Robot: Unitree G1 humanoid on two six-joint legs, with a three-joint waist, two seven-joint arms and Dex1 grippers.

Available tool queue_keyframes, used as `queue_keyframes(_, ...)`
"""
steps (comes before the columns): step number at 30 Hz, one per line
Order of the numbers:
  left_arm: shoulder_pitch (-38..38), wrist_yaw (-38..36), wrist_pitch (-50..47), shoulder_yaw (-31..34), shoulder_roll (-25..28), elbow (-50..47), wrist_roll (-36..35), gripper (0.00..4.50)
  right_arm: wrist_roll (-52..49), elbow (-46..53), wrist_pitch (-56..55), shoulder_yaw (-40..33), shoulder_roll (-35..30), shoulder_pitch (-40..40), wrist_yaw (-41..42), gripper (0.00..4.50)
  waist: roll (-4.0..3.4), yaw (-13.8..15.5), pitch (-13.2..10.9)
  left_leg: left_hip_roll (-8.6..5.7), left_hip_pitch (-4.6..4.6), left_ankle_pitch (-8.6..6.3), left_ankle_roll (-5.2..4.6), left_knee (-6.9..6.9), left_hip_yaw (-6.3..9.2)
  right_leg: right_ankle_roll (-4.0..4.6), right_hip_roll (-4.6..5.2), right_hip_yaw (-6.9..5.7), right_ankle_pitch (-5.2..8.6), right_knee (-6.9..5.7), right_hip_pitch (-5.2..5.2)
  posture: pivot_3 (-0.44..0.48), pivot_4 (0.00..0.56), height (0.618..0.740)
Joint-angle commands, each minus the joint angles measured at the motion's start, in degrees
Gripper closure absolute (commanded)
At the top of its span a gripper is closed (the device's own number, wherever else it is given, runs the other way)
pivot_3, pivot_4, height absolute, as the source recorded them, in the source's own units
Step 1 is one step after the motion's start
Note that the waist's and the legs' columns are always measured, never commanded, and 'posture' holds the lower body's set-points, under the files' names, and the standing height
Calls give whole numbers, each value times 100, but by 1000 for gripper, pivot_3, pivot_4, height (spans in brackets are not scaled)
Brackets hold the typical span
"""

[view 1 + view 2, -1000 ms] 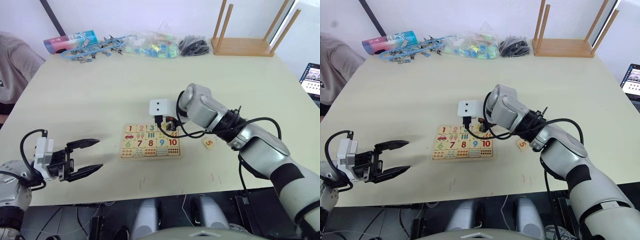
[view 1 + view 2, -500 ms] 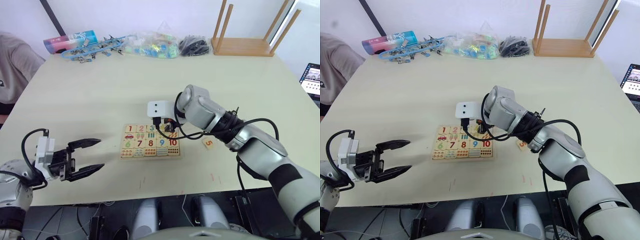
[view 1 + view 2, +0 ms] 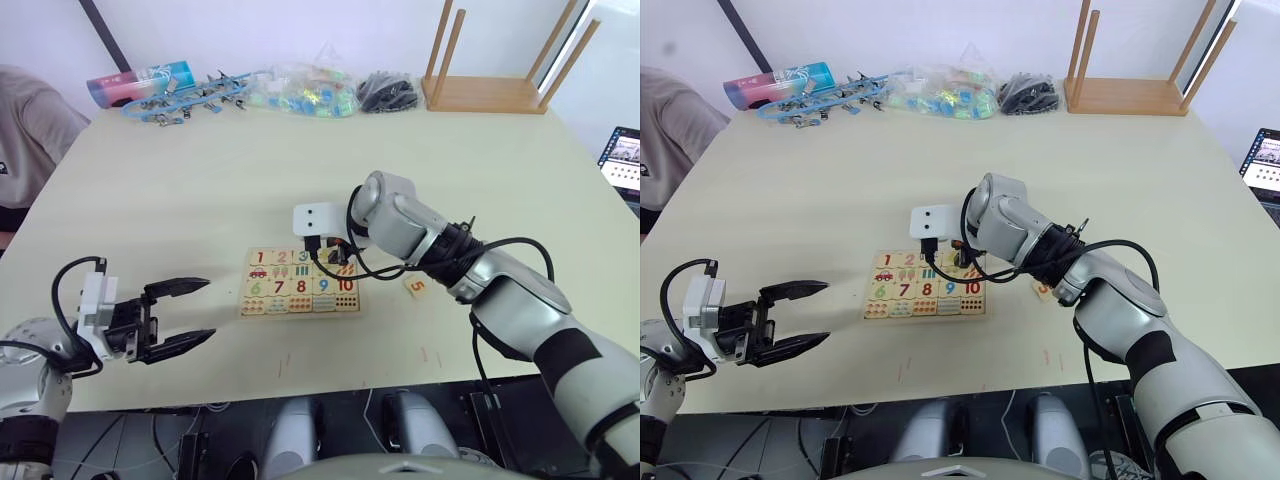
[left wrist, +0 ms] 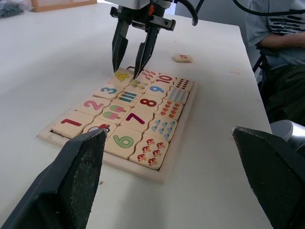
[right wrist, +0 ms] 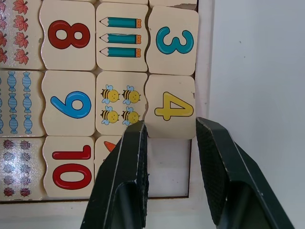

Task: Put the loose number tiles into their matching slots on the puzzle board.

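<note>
Hovering over the puzzle board (image 3: 300, 282), the right gripper (image 4: 133, 69) is seen with jaws narrowly parted above the seated yellow 4 tile (image 5: 170, 107); the orange 5 tile (image 3: 417, 286) lies loose on the worktop (image 3: 200, 190); left gripper (image 3: 190, 312) jaws are spread wide.

Robot lab or test room. Plain white wall behind one large pale table (image 3: 180, 200). At its far edge, 11 to 1 o'clock: bagged props (image 3: 305, 90), clips (image 3: 190, 98), a cylindrical tube (image 3: 140, 82), an upturned wooden stool (image 3: 490, 85). Laptop screen (image 3: 624, 160) at 3 o'clock; seated person (image 3: 30, 130) at 9 o'clock.
</note>
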State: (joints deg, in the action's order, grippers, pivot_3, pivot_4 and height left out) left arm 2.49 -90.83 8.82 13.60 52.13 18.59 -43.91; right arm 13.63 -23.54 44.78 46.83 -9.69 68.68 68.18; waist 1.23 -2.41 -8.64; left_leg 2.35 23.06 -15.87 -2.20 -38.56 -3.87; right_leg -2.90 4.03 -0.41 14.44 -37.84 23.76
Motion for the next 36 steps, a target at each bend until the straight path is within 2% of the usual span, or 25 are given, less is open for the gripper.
queue_keyframes(1, -23, -166, -63, 249, -4, -142, 25, 0, 55, 71, -90, -9, -10, -27, 58, 1811, 0, 0, 0, 0, -1, 0, 0, 1, 0, 0, 0, 0, 0, 0, 0, 0, 150, 737)
queue_keyframes(4, -46, -166, -97, 267, -12, -153, 52, 0, 73, 61, -98, -29, -17, -27, 79, 468, 0, 0, 0, 0, -2, 0, 0, 2, 0, 0, 0, 0, 0, 0, -1, 0, 150, 737)
queue_keyframes(12, -133, -167, -149, 284, -23, -148, 99, 0, 12, 14, -71, -255, -46, 62, 115, 468, 0, 2, -1, 1, -2, 0, 0, 2, 1, 0, 1, 0, 0, 1, -2, 0, 150, 737)
queue_keyframes(21, -167, -166, -227, 320, -86, -210, 149, 0, -542, 539, -65, -1204, -181, -371, -121, 468, 8, 3, 0, 1, -1, 0, 1, 12, 2, 0, 6, -3, 0, 9, -2, 0, 150, 737)
queue_keyframes(22, -172, -167, -230, 322, -86, -207, 154, 0, -577, 564, -80, -1268, -171, -406, -165, 1131, 9, 2, 0, 1, -1, 0, 1, 13, 1, 0, 6, -3, 0, 10, -2, 0, 150, 737)
queue_keyframes(23, -180, -167, -233, 321, -85, -202, 157, 0, -619, 583, -101, -1324, -167, -442, -204, 1247, 9, 2, 0, 1, -1, 0, 1, 13, 1, 0, 6, -3, 0, 10, -2, 0, 150, 737)
queue_keyframes(24, -192, -167, -239, 310, -84, -201, 162, 0, -699, 597, -239, -1454, -157, -543, -294, 1809, 9, 1, 0, 1, -1, 0, 1, 13, 1, 0, 6, -3, 0, 9, -1, 0, 150, 737)
queue_keyframes(25, -198, -167, -244, 303, -84, -206, 164, 0, -747, 603, -354, -1538, -161, -623, -365, 2081, 9, 2, 0, 1, -1, 0, 1, 13, 1, 0, 6, -3, 0, 9, -1, 0, 150, 737)
queue_keyframes(28, -214, -167, -254, 295, -89, -209, 175, 0, -857, 589, -737, -1715, -172, -850, -526, 3611, 10, 1, 1, 1, -1, 0, 1, 14, 1, 0, 6, -3, 0, 9, -2, 0, 150, 737)
queue_keyframes(30, -219, -167, -257, 295, -92, -210, 179, 0, -912, 572, -911, -1782, -167, -938, -585, 4473, 13, 1, 2, 1, -1, 0, 1, 14, 1, 0, 6, -3, 0, 10, -2, 0, 150, 737)
queue_keyframes(36, -217, -166, -266, 323, -110, -220, 188, 0, -1143, 567, -1421, -2082, -165, -1453, -826, 4473, 17, 4, 3, 1, -2, 0, 1, 14, 2, 0, 7, -4, 0, 11, -4, 0, 150, 737)
